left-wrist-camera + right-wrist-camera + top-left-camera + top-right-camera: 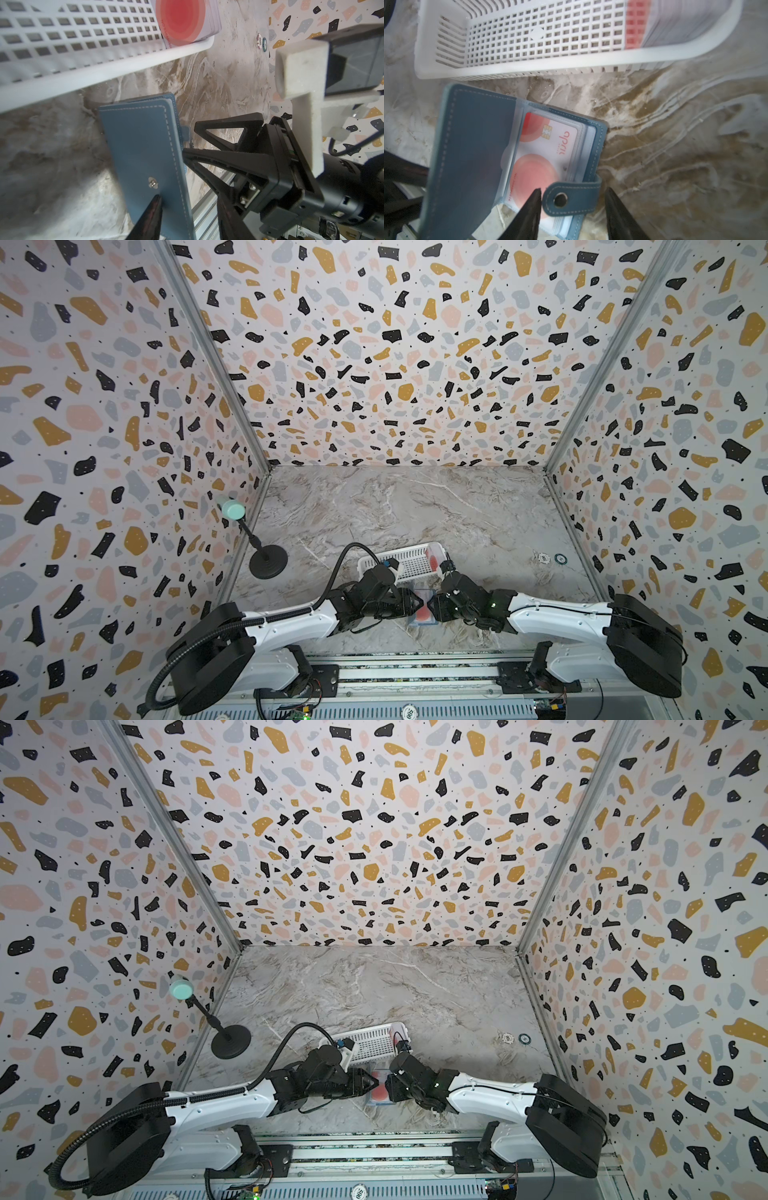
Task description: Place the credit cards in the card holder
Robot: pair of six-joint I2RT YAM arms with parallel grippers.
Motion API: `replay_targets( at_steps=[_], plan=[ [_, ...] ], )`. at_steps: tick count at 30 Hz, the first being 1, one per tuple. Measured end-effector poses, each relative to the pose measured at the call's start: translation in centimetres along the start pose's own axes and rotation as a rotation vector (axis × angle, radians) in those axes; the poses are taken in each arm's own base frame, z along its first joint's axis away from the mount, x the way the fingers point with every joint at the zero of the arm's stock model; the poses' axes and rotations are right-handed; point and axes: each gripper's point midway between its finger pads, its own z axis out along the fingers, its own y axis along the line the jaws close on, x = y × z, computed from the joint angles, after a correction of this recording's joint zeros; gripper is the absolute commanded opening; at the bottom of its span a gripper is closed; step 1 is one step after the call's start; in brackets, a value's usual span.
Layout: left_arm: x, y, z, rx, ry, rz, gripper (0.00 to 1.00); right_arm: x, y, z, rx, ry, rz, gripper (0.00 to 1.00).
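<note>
The card holder (475,145) lies open on the marble table (415,506), right between the tips of the two grippers, which meet over it from opposite sides. Its stitched slate-blue cover stands raised on the left gripper's side. On the right gripper's side the clear pockets lie flat. The top pocket holds a credit card (550,145) with a pale face, a gold chip, red-orange circles and the word "april". A line of tiny red print along its edge is too small to read. The left gripper (417,601) has its jaws parted with the raised cover between them, and one fingertip (154,209) rests against the cover's outer face just below the metal snap stud (152,182). The right gripper (573,190) is released, its two fingers standing apart on either side of the snap tab (571,199) without clamping it. Just beyond both grippers, away from the arm bases, sits a white slotted basket (571,68) with the remaining credit cards (182,22) stacked on edge at its end nearer the right gripper. Well beyond the right gripper, two poker chips (261,42) lie near the wall, their markings unreadable. Off past the left gripper a black stand (268,560) with a teal head rises by the wall.
</note>
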Motion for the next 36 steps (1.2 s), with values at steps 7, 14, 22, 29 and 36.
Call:
replay_targets(
  at_steps=[7, 14, 22, 29, 36],
  plan=[
    [0.5, 0.1, 0.9, -0.004, 0.011, 0.008, 0.45, -1.1, -0.5, -0.7, 0.024, -0.049, 0.017, 0.39],
    [0.9, 0.1, 2.2, -0.001, 0.027, 0.017, 0.46, -2.2, -1.2, -2.1, 0.005, -0.108, 0.052, 0.23],
    [1.4, 1.2, 3.1, -0.039, 0.036, 0.021, 0.34, -1.8, -1.4, -2.2, -0.011, -0.094, 0.048, 0.29],
    [1.3, 1.9, 3.1, -0.071, 0.024, 0.020, 0.33, -1.3, -1.3, -1.8, -0.008, -0.070, 0.027, 0.34],
    [1.2, 1.9, 3.1, -0.086, 0.025, 0.019, 0.32, 0.2, -1.3, -1.2, 0.008, -0.020, 0.002, 0.38]
  ],
)
